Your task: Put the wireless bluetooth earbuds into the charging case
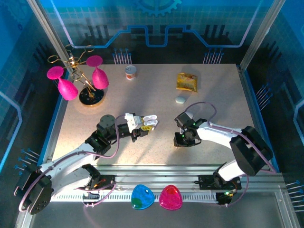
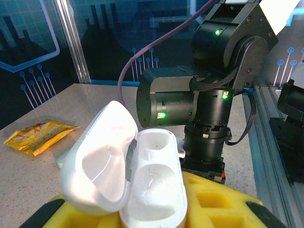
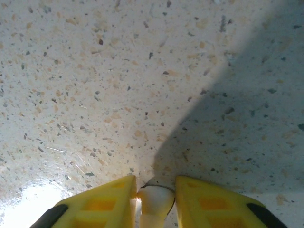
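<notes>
Left gripper (image 1: 145, 124): jaws clamped on the open case (image 2: 142, 180), held above the table (image 1: 156, 95), left of centre. Lid (image 2: 102, 161) hinged back to the left in my left wrist view, both wells facing up.

Right gripper (image 3: 155, 190): pointing straight down at the table, just right of the case. I read its jaws as pinched on one white earbud (image 3: 154, 206), which stands between the yellow fingers (image 3: 104, 202) at the table surface.

A second, closed case (image 1: 180, 99) lies farther back, near a yellow packet (image 1: 186, 81).
</notes>
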